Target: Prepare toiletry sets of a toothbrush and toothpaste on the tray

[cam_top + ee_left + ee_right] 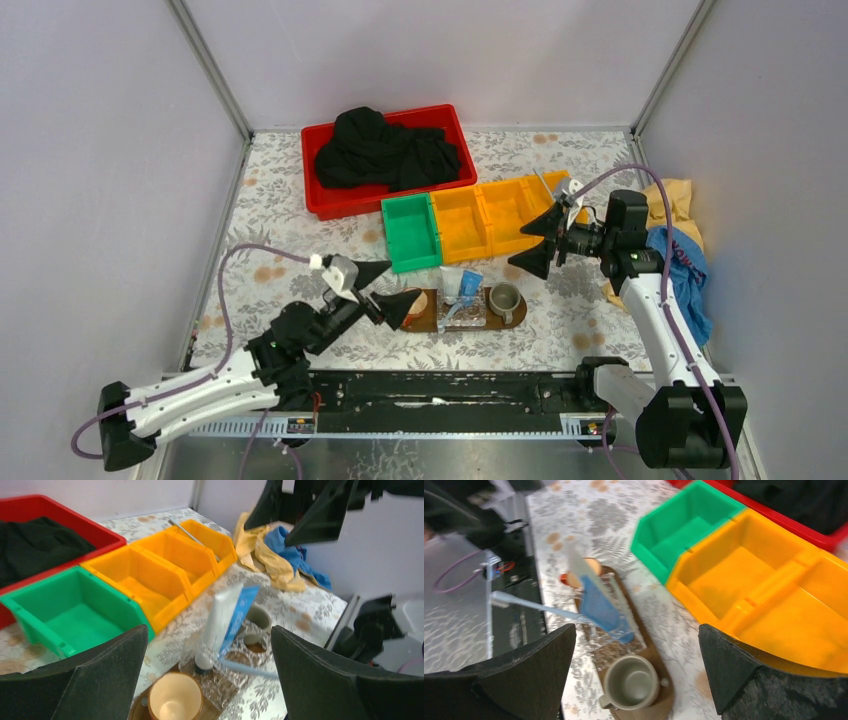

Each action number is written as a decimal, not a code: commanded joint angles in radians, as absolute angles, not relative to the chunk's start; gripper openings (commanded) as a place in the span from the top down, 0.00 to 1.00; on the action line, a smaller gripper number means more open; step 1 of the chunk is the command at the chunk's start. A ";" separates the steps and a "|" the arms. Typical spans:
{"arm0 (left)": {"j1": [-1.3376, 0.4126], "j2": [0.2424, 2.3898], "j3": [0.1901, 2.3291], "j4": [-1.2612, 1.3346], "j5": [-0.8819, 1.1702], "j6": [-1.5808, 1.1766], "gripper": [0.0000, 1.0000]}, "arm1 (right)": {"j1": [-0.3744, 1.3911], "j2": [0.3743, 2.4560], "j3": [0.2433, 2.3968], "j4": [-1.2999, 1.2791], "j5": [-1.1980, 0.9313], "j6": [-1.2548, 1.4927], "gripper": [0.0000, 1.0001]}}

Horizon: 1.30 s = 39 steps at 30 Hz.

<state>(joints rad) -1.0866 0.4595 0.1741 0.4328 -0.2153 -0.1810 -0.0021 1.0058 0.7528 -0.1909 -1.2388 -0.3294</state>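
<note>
The left gripper (208,630) is hovering just off the left end of the flat dark-brown oval wooden tray (519,313), its two black fingers spreading wide apart and holding nothing. The right gripper (637,630) is hanging above the table between the tray and the row of bins, its jaws likewise standing wide and empty. On the tray a clear crinkled plastic box (463,316) is sitting in the middle, with a small beige cup (175,697) at the left end and a grey-green mug (631,682) at the right end. Two flat toothpaste tubes, one silvery-white (220,611) and one bright blue (241,611), are leaning side by side out of the clear box, caps down. A thin pale toothbrush stick (539,607) is lying across the box beside the tubes, its far end jutting out past the tray's near edge. A second thin grey toothbrush stick (193,538) is resting in the far yellow plastic bin (210,539), well apart from the tray. Two more yellow bins (170,560) and a green bin (80,612) are standing next to it in a row, behind them a red bin (330,200) holding black cloth (385,150).
</note>
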 commanded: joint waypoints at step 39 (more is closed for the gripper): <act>-0.482 0.901 0.779 -0.343 -0.288 -0.357 0.00 | -0.003 2.061 1.647 -0.444 -0.229 -0.387 0.54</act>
<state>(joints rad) -0.4900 0.8696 0.7303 -0.3046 -0.1631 -0.2611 -0.0029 2.0323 1.5936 -0.4248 -0.2192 -0.3569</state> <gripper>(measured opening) 0.998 0.459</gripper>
